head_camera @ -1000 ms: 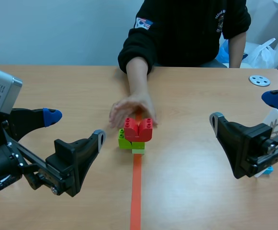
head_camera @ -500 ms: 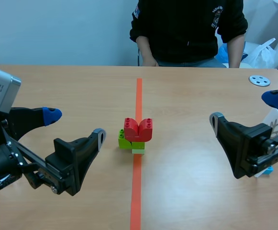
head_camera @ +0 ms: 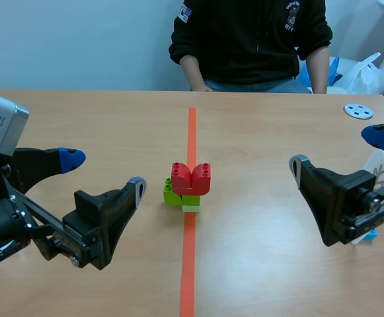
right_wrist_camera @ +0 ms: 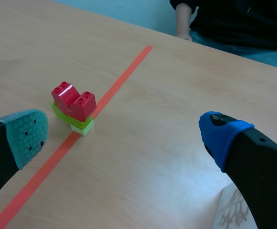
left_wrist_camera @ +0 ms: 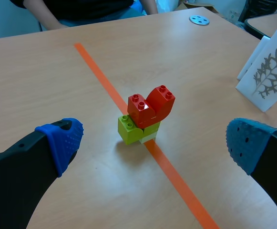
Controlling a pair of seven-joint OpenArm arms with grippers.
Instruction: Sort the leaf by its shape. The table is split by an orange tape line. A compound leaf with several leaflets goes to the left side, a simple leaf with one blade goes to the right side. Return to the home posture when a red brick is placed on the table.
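On the table's (head_camera: 277, 125) tape (head_camera: 192, 135) stand bricks (head_camera: 190, 185); left claw (head_camera: 105, 173), right claw (head_camera: 339, 150) gape empty.

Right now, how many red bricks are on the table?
2. The left red brick and the right red brick touch side by side atop the green bricks, on the orange tape line. None looks hidden.

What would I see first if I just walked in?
The little stack of red bricks on green bricks sits right on the orange tape line in the middle of the table. The left gripper and right gripper hang open on either side of it, holding nothing.
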